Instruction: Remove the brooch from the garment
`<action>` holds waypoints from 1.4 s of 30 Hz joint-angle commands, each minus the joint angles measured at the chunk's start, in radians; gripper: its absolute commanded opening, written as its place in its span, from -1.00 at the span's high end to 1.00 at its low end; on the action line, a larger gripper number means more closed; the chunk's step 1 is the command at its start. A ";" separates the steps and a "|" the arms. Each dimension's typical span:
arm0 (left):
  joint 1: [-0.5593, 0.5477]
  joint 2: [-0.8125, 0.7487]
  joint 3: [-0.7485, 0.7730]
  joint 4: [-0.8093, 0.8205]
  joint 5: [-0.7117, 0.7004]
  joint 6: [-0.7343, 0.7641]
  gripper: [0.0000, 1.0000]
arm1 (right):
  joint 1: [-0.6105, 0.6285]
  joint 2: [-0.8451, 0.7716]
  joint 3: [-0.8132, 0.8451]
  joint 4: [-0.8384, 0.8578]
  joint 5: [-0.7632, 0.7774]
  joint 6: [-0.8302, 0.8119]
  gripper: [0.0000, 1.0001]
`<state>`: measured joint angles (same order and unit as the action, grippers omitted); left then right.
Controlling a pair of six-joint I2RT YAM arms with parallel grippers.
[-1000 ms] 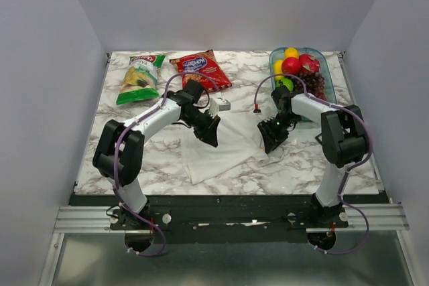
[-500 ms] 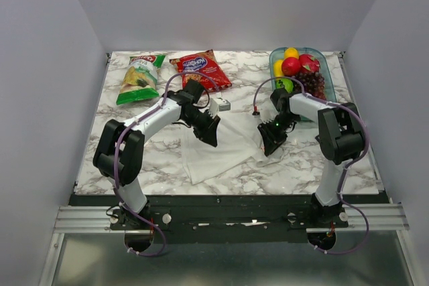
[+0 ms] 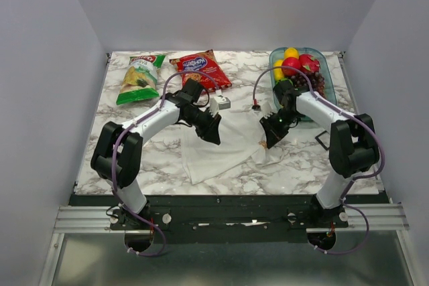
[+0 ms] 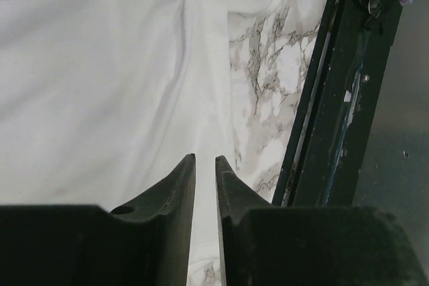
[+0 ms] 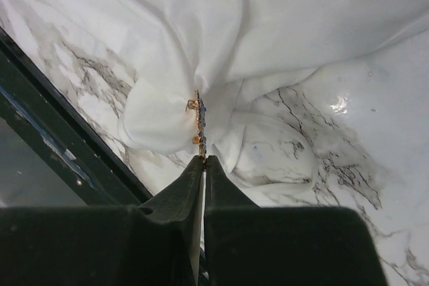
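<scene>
1. Top view: my left tool (image 3: 213,133) is low over the upper left part of the white garment (image 3: 214,155), which lies crumpled mid-table (image 3: 134,152). My right tool (image 3: 266,140) is down at the garment's right edge. The cloth there is bunched up twd the tips. At the back of the table are a green bag (image 3: 141,78), a red bag (image 3: 201,68) and a fruit tub (image 3: 323,65), all well apart from the garment. Can't tell either tool's state from up here.

2. Left wrist view: my left tool (image 4: 205,160) has its fingers (image 4: 175,185) apart by a narrow slit, and mostly white cloth shows through it, w/ a bit of marble near the bottom. They point at a smooth, softly folded stretch of garment. To the right of it is bare marble, then the table's dark edge rail (image 4: 335,98).

3. Right wrist view: my right tool (image 5: 204,160) is all but together, w/ just a hairline btwn the fingers (image 5: 179,195). The brooch (image 5: 199,122) stands edge-on right at the tips as a thin strip w/ gold and bluish bits. Its near end runs into the tips, so it looks clamped there. It's still in the garment: cloth gathers into a tight pucker around it, w/ folds fanning out above and a rounded lump to the left. Marble shows on both sides.
</scene>
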<state>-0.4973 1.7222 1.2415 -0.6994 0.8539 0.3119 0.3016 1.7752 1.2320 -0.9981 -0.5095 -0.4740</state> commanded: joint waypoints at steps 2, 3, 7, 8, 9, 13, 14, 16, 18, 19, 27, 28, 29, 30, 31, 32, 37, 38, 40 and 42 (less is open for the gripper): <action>0.003 -0.130 -0.120 0.359 0.065 -0.123 0.41 | 0.047 -0.048 0.070 -0.053 0.017 -0.132 0.79; 0.003 -0.142 -0.137 0.420 0.060 -0.166 0.40 | 0.065 -0.054 0.093 -0.066 0.014 -0.177 0.80; 0.005 -0.145 -0.223 0.697 0.042 -0.365 0.37 | 0.114 -0.051 0.156 -0.111 0.025 -0.287 0.80; 0.003 -0.144 -0.241 0.835 0.025 -0.449 0.37 | 0.120 -0.048 0.170 -0.119 0.025 -0.299 0.80; 0.003 -0.145 -0.263 0.906 0.017 -0.486 0.36 | 0.131 -0.045 0.188 -0.143 0.017 -0.322 0.80; 0.002 -0.145 -0.404 1.236 -0.009 -0.689 0.34 | 0.163 -0.020 0.302 -0.209 0.003 -0.368 0.80; -0.001 -0.142 -0.422 1.321 -0.010 -0.715 0.34 | 0.171 -0.016 0.317 -0.220 0.005 -0.373 0.80; -0.007 -0.138 -0.448 1.367 0.008 -0.754 0.33 | 0.186 -0.005 0.349 -0.257 0.002 -0.387 0.79; -0.010 -0.139 -0.461 1.397 0.017 -0.761 0.34 | 0.198 0.012 0.382 -0.295 0.009 -0.400 0.78; -0.012 -0.139 -0.470 1.407 0.019 -0.766 0.33 | 0.215 0.015 0.386 -0.301 0.012 -0.403 0.79; -0.017 -0.104 -0.493 1.526 0.031 -0.861 0.31 | 0.277 -0.010 0.371 -0.263 0.040 -0.341 0.78; -0.017 -0.095 -0.493 1.538 0.037 -0.875 0.31 | 0.283 -0.013 0.368 -0.246 0.057 -0.322 0.79; -0.014 -0.089 -0.496 1.564 0.043 -0.917 0.31 | 0.283 -0.017 0.366 -0.229 0.071 -0.301 0.80; -0.007 -0.084 -0.501 1.574 0.042 -0.933 0.31 | 0.283 -0.025 0.365 -0.196 0.098 -0.264 0.86; 0.015 -0.090 -0.510 1.583 0.037 -0.954 0.31 | 0.283 -0.054 0.344 -0.169 0.118 -0.244 0.87; 0.032 -0.095 -0.528 1.595 0.037 -0.968 0.31 | 0.283 -0.071 0.328 -0.153 0.124 -0.238 0.88; 0.089 -0.145 -0.576 1.575 0.105 -0.969 0.24 | 0.292 -0.209 0.219 -0.053 0.048 -0.337 0.88; 0.089 -0.150 -0.579 1.550 0.111 -0.953 0.23 | 0.301 -0.200 0.221 -0.057 0.055 -0.362 0.88; 0.083 -0.154 -0.576 1.557 0.114 -0.945 0.21 | 0.327 -0.169 0.248 -0.118 0.083 -0.440 0.85; 0.068 -0.142 -0.559 1.571 0.111 -0.953 0.20 | 0.338 -0.125 0.282 -0.140 0.109 -0.471 0.84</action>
<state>-0.4042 1.6047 0.6674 0.8295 0.9173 -0.6426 0.6071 1.5902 1.4742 -1.1275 -0.4355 -0.8402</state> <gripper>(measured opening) 0.396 0.075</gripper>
